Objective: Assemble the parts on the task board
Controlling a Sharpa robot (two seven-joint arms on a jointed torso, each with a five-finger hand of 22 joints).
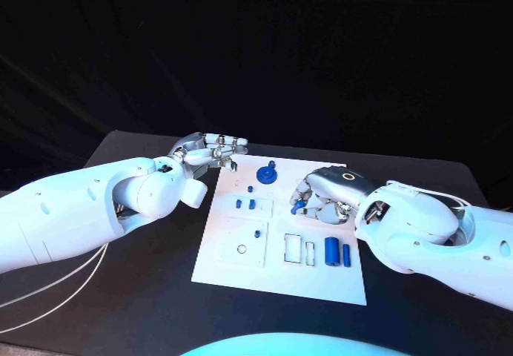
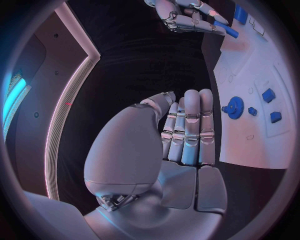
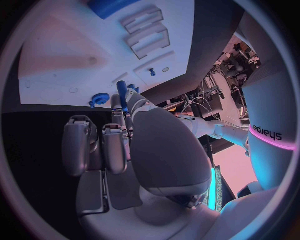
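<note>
Two white arms over a black table (image 1: 139, 297) in the head view, one from each side, with the white task board (image 1: 321, 282) flat between them. On the board: a blue gear (image 1: 266, 175) near the far edge, small blue blocks (image 1: 245, 202) just nearer than it, two blue cylinders (image 1: 338, 252) lying side by side toward the near right, beside pale rectangular slots (image 1: 299, 248). Left hand (image 1: 206, 154) at the board's far left corner, fingers drawn together, nothing visible in them. Right hand (image 1: 324, 194) low over the board's middle right, fingers curled around a blue pin (image 1: 299, 205).

From the left wrist: left hand (image 2: 181, 135) with fingers straight and pressed side by side, thumb alongside, holding nothing, just beside the board's edge (image 2: 237, 145). Gear (image 2: 235, 107) on the board near the fingertips, small blocks (image 2: 271, 106) past it. Farther off, right hand (image 2: 187, 16) with the blue pin (image 2: 226, 30) pinched in its fingers, above the board.

From the right wrist: right hand (image 3: 119, 135) with thumb and a finger closed on the pin (image 3: 121, 93), which sticks up past the fingertips; remaining fingers folded beside it. Board (image 3: 69, 60) beyond, with the gear (image 3: 99, 98), the empty slots (image 3: 147, 31) and one blue cylinder (image 3: 111, 6) at the rim.
</note>
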